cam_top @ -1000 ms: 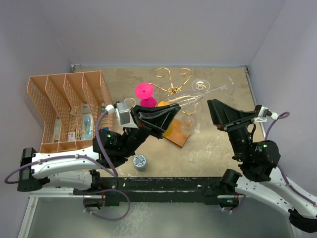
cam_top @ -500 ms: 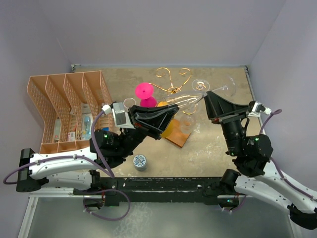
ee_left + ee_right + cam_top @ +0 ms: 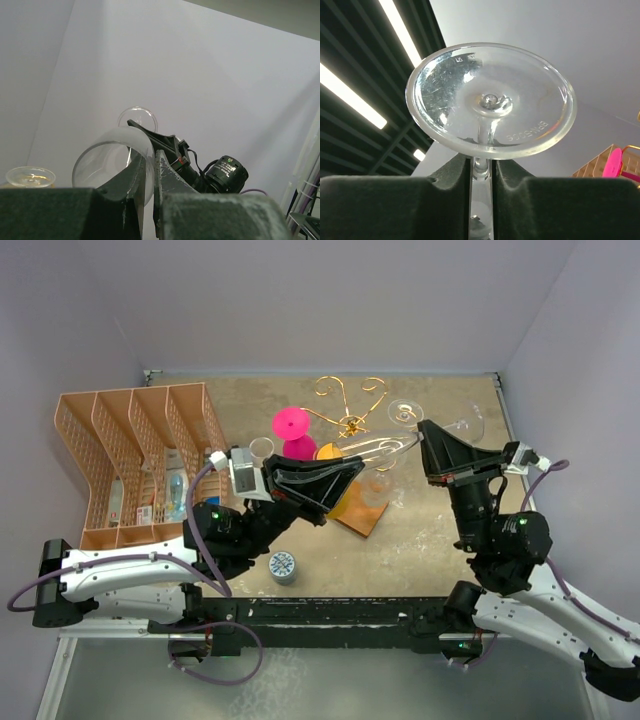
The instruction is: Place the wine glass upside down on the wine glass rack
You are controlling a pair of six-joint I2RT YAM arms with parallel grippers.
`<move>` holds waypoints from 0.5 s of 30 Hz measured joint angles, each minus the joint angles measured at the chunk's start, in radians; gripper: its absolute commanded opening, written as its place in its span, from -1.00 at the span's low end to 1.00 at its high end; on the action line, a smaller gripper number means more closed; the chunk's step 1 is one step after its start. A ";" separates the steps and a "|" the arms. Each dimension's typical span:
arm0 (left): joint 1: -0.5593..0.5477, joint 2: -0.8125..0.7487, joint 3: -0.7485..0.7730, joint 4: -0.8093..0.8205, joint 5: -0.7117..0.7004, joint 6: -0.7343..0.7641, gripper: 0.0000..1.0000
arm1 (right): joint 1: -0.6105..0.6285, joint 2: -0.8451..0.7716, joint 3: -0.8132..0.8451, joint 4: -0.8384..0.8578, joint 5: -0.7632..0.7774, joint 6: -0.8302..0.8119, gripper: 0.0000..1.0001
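The right tool (image 3: 428,436) has swung in from 6 o'clock, now pinching the clear stemmed wine glass (image 3: 386,445) by its stem. The left tool (image 3: 358,462) clamps the bowl: probably a handover.

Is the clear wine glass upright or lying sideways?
Sideways: the clear wine glass has its bowl in the left claw, stem in the right claw.

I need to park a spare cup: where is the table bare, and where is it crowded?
Bare: the strip between the wooden base and the right arm, and the back patch between basket and rack. Crowded: the centre, where left gripper and right gripper hold the glass.
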 measured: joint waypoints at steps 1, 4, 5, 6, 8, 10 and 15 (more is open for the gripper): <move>0.000 0.000 0.000 0.002 0.001 -0.005 -1.00 | 0.000 0.001 0.000 0.004 -0.001 -0.002 -0.84; 0.000 0.000 -0.003 0.010 0.005 -0.017 -1.00 | 0.000 0.003 0.000 0.034 -0.006 0.000 -1.00; 0.000 0.000 -0.005 0.013 0.008 -0.023 -1.00 | 0.000 0.003 0.000 0.039 -0.009 -0.005 -1.00; 0.000 0.000 -0.005 0.014 0.008 -0.029 -0.90 | 0.000 0.003 0.000 0.044 -0.011 -0.011 -1.00; 0.000 0.000 -0.005 0.012 0.008 -0.036 -0.66 | 0.001 0.003 0.000 0.056 -0.017 -0.037 -1.00; 0.000 -0.005 -0.005 -0.012 -0.001 -0.043 -0.36 | 0.001 0.003 0.000 0.077 -0.025 -0.087 -1.00; 0.000 -0.026 0.050 -0.215 -0.043 -0.076 -0.11 | 0.001 0.003 0.003 0.091 -0.056 -0.243 -1.00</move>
